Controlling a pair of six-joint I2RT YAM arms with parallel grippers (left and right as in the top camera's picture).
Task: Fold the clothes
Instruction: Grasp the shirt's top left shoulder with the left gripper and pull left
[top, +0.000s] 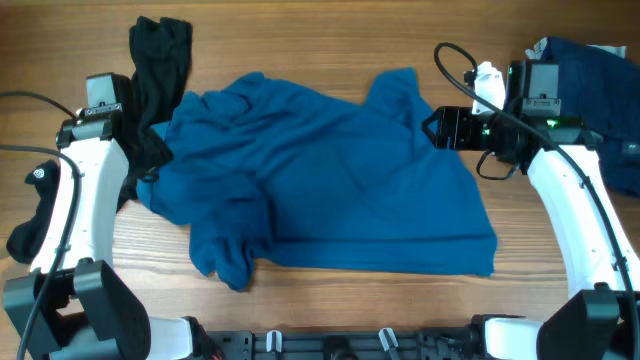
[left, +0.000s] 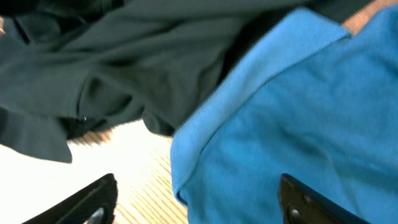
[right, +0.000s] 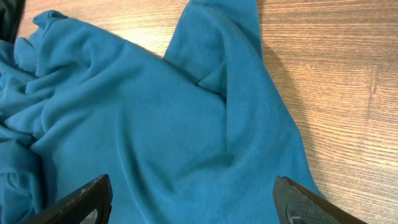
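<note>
Shirt: the blue shirt (top: 330, 190) lies rumpled across the middle of the counter (top: 300, 40), one sleeve pointing to the far side and the near-left corner bunched. It is too uneven to fold yet.
Left tool: my left tool (left: 199, 202) hovers with its jaws apart, holding nothing, over the shirt's banded edge where it meets the black garment (top: 160, 60) (which runs up the far left beside my arm).
Right tool: my right tool (right: 196, 202) is spread wide and empty above the shirt's right side near the sleeve, well placed, I judge, to pinch there.
Other clothes: a navy pile (top: 590, 70) waits far right.
Next: probably grip both sides and pull flat.
</note>
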